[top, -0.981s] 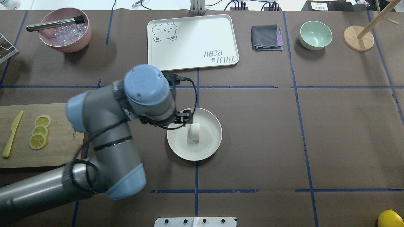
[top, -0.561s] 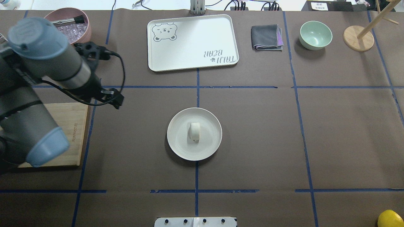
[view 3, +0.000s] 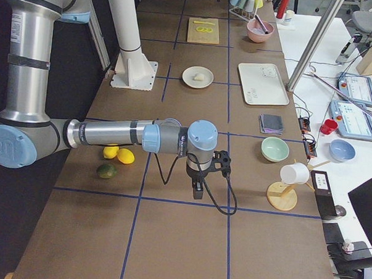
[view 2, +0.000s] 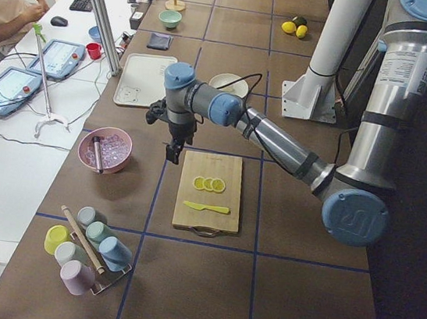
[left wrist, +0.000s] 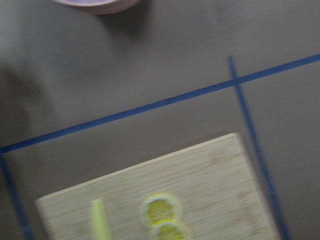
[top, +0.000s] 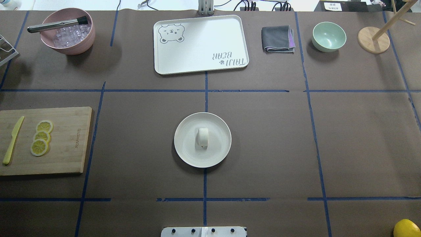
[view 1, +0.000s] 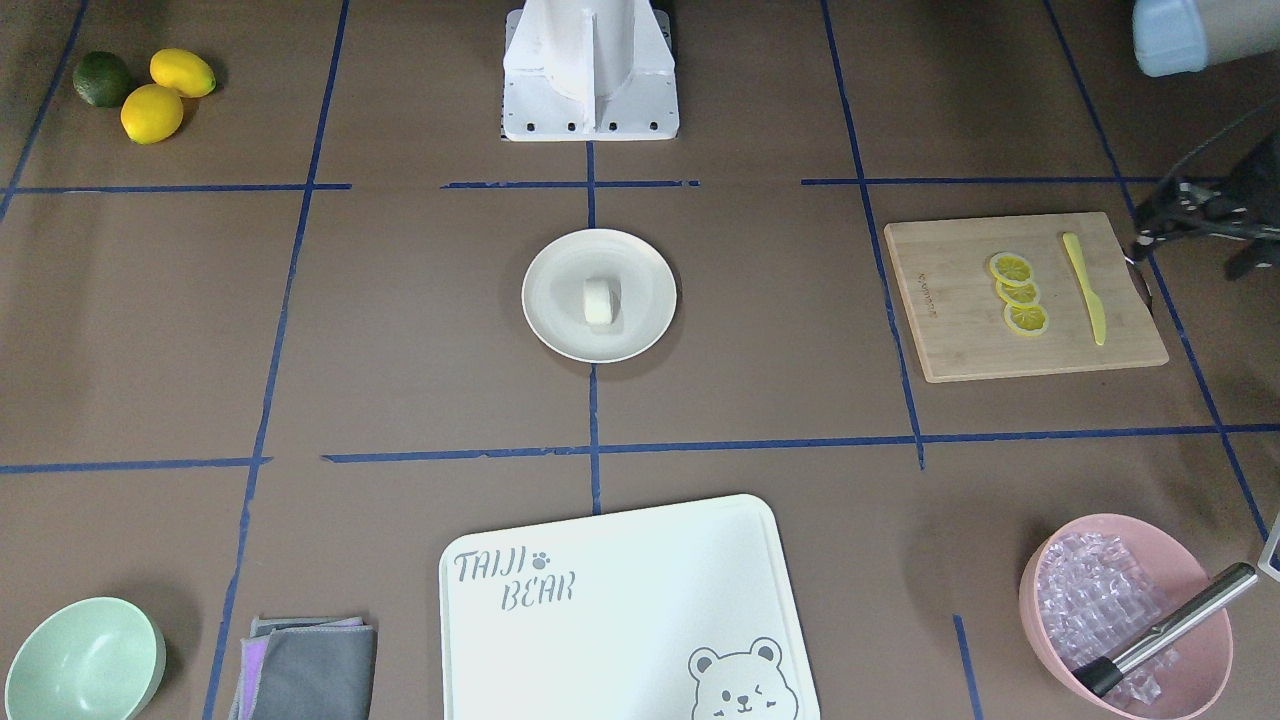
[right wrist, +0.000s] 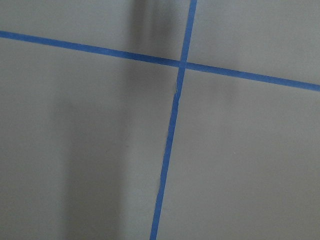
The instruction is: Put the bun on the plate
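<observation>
The small white bun (top: 203, 137) stands on its edge in the middle of the round cream plate (top: 184, 153) at the table's centre, with nothing touching it. The front-facing view shows the same bun (view 1: 600, 300) on the plate (view 1: 548, 325). My left gripper (view 2: 172, 151) hangs far from the plate, over the table between the pink bowl and the cutting board; it is open. My right gripper (view 3: 197, 189) hovers low over bare table far on the other side, and it is open too. Neither wrist view shows fingers.
A wooden cutting board (top: 69, 148) with lemon slices (top: 41, 137) and a yellow knife (top: 12, 140) lies left. At the back are a pink bowl (top: 84, 41) of ice, a white tray (top: 200, 46), a grey cloth (top: 278, 39) and a mint bowl (top: 329, 36).
My left arm has pulled back from over the plate to the left and out of the overhead view. The bun stays on the plate where it was.
</observation>
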